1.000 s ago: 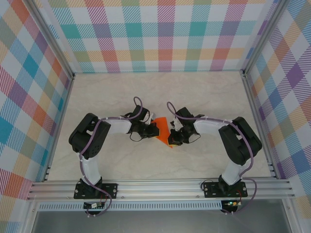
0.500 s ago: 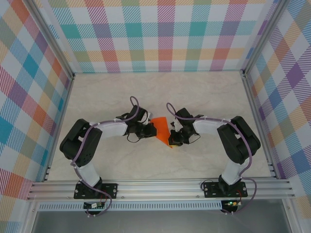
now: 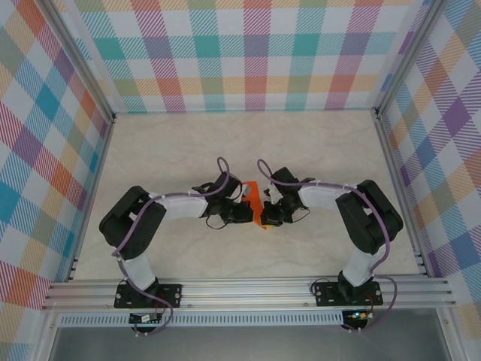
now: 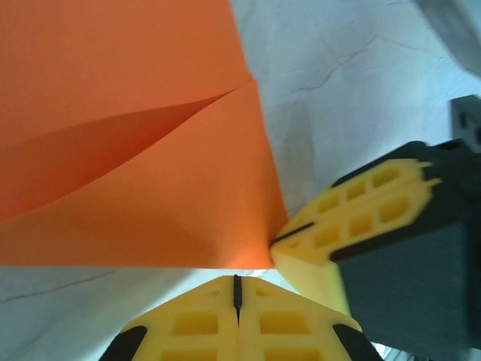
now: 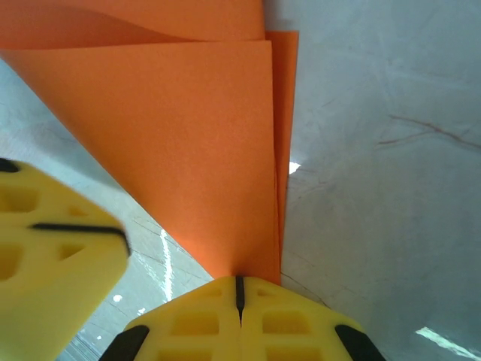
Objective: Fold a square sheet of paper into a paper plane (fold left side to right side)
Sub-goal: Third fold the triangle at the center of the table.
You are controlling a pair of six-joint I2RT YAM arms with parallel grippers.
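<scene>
**A:** Where do we have the paper (image 3: 254, 193)?

**B:** It lies mid-table, folded and flat, between our two grippers. The right gripper (image 3: 267, 215) has its fingers together on the paper's near tip. In the right wrist view the paper (image 5: 188, 128) narrows straight into the seam of that gripper (image 5: 240, 295). The left gripper (image 3: 242, 213) is closed too, but we judge it holds nothing. In its own view its tips (image 4: 237, 302) sit just near of the paper's edge (image 4: 135, 150).

**A:** What could go wrong for us from here?

**B:** The layers worry us most. One flap bows up off the layer below, and along the right edge a lower layer peeks past the top one. If we press now, we likely set a crooked crease. Also, if the left gripper pushes sideways while the right one pins the tip, the thin paper may buckle or tear there. If the tip slips free, the paper may skate across the smooth table (image 3: 173, 150).

**A:** And which way does it point?

**B:** Its long axis runs far to near, leaning slightly right toward the near end. The narrow point faces near and the broad end faces far.
</scene>
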